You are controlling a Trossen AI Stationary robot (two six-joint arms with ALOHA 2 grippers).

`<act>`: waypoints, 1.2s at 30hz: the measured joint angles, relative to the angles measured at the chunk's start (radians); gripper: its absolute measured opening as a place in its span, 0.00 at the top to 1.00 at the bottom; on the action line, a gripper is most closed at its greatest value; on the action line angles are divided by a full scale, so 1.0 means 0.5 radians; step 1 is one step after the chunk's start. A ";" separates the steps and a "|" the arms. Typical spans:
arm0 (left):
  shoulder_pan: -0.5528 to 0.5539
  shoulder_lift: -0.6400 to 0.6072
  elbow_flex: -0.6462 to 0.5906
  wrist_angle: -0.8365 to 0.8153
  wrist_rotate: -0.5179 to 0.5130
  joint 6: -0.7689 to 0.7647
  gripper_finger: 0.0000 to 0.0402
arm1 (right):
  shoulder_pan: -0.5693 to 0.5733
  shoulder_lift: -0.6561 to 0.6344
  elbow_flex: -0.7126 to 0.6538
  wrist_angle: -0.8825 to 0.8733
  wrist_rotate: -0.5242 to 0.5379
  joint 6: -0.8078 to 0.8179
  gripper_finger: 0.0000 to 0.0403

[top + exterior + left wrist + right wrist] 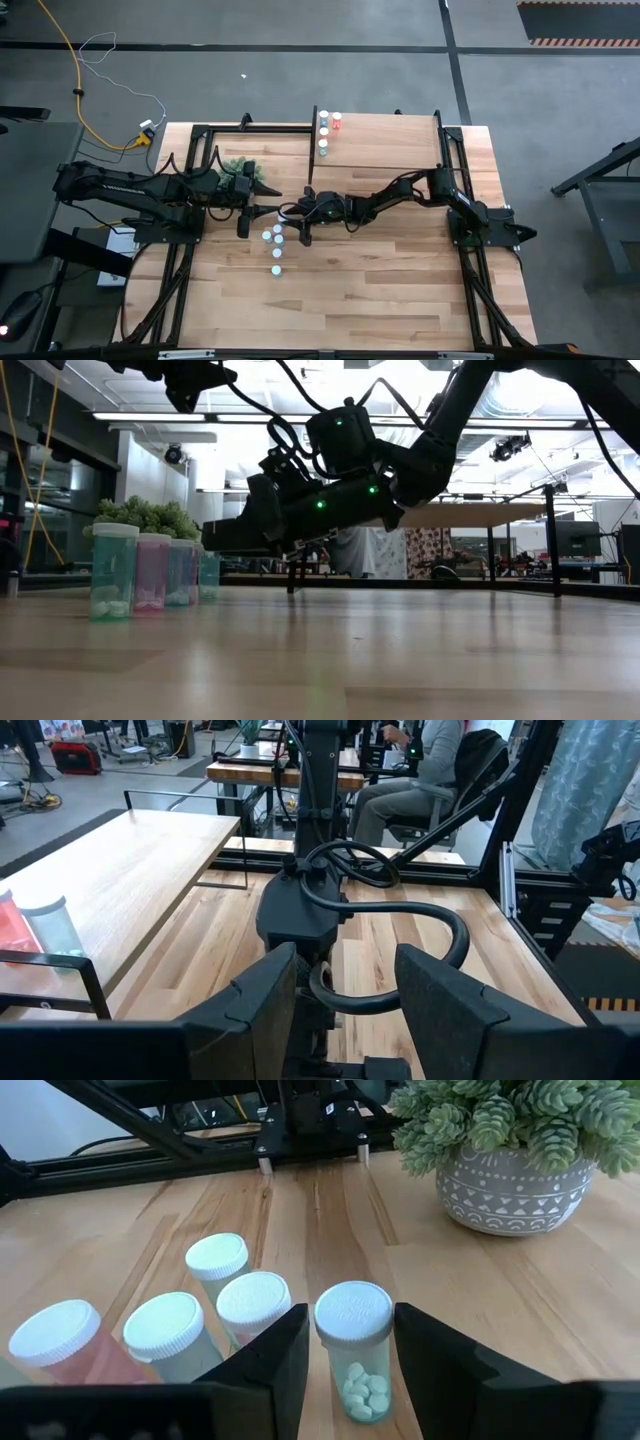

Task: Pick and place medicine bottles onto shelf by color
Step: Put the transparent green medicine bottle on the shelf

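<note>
Several medicine bottles [276,240] with white caps stand upright in a cluster on the table's middle left. They also show in the low view [150,572]. My right gripper [297,216] is open and low over the table. Its fingers stand on either side of a teal bottle [352,1350] with white pills, with narrow gaps at the cap. Several other bottles [215,1295] stand just beside the teal one. More bottles [326,128] stand on the shelf [385,135] at the far side. My left gripper [245,212] is open and empty, high above the table.
A potted green plant [240,168] stands just behind the cluster, and shows in the right wrist view [510,1140]. The shelf's black side supports [60,975] rise at the far side. My two grippers face each other, the left well above the right. Bare tabletop [380,290] lies toward the near edge.
</note>
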 joint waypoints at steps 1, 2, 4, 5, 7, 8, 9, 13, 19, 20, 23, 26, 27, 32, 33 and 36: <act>0.000 0.000 0.000 0.000 0.000 0.000 0.60 | 0.000 0.000 0.000 0.000 0.000 0.000 0.66; 0.000 0.000 0.000 0.000 0.000 0.000 0.60 | 0.000 0.000 0.000 0.000 0.000 0.000 0.66; 0.001 0.000 0.000 0.000 0.000 0.000 0.60 | 0.000 0.000 0.000 0.000 0.000 0.000 0.66; 0.001 0.000 0.000 0.000 0.000 0.000 0.60 | 0.000 0.000 0.000 0.000 0.000 0.000 0.66; 0.000 0.000 0.000 0.000 0.000 0.000 0.60 | 0.000 0.000 0.000 0.000 0.000 0.000 0.66; 0.001 0.000 0.000 0.000 0.000 0.000 0.60 | -0.001 0.000 0.000 0.000 0.000 0.000 0.66; 0.001 0.000 0.000 0.000 0.000 0.000 0.60 | 0.000 0.000 0.000 0.000 0.000 0.000 0.66; 0.000 0.000 0.000 0.000 0.000 0.000 0.60 | 0.000 0.000 0.000 0.000 0.000 0.000 0.66; 0.001 0.000 0.000 0.000 0.000 0.000 0.60 | 0.000 0.000 0.000 0.001 0.000 0.000 0.73; 0.001 0.000 0.000 0.000 0.000 0.000 0.60 | 0.000 0.000 0.000 0.001 0.000 0.000 0.74; 0.001 0.000 0.000 0.000 0.000 0.000 0.60 | 0.000 0.000 0.000 0.001 0.000 0.000 0.78; 0.000 0.000 0.000 0.000 0.000 0.000 0.60 | 0.000 0.000 0.000 0.001 0.000 -0.001 0.77; 0.001 0.000 0.000 0.000 0.000 0.000 0.60 | 0.000 0.000 0.000 0.001 0.000 0.000 0.77; 0.001 0.000 0.000 0.000 0.000 0.000 0.60 | 0.000 0.000 0.000 -0.003 0.000 0.000 0.74; 0.001 0.000 0.000 -0.001 0.000 0.000 0.60 | -0.001 0.000 0.000 -0.004 0.000 0.000 0.74; 0.001 0.000 0.000 -0.006 0.000 0.000 0.60 | 0.000 0.000 0.000 -0.005 -0.001 -0.025 0.75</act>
